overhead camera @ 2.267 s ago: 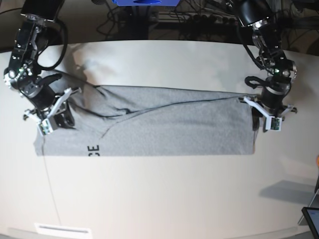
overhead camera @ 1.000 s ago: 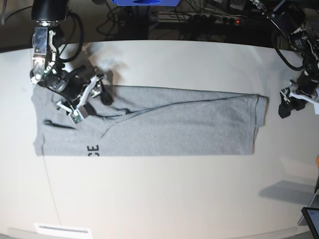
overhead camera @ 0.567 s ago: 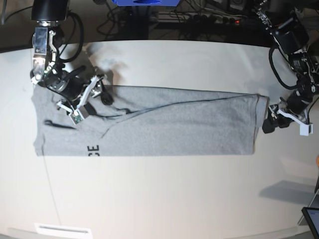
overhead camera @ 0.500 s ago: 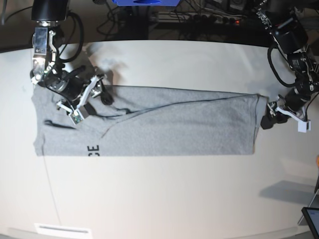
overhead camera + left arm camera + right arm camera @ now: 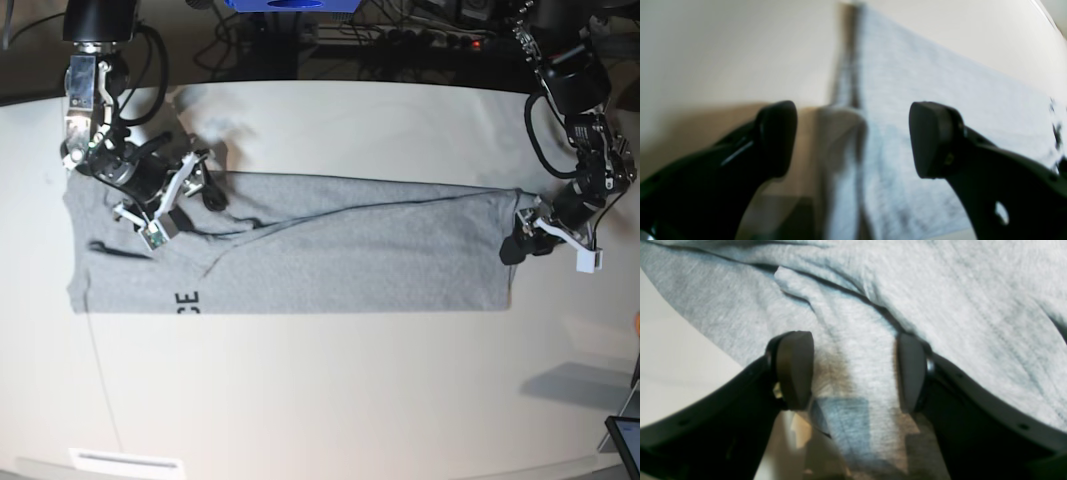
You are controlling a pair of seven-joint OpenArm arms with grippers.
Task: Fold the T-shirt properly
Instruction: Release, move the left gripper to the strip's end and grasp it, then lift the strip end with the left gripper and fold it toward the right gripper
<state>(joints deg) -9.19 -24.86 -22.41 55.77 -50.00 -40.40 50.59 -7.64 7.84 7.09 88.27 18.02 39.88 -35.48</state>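
Bright even overhead light, soft shadows, blurry wrist views, bowed base edges

Base cam: high up, looking down on the whole pale tabletop (image 5: 330,390), both arms in shot. Left wrist cam: v. close behind the left gripper (image 5: 853,140), facing out betw. its black fingers (image 5: 933,140) at the blurred edge of the heather-grey cotton T-shirt (image 5: 940,100). Right wrist cam: same setup on the right gripper (image 5: 853,373), cloth filling the frame just ahead. All 3 share shirt + table.
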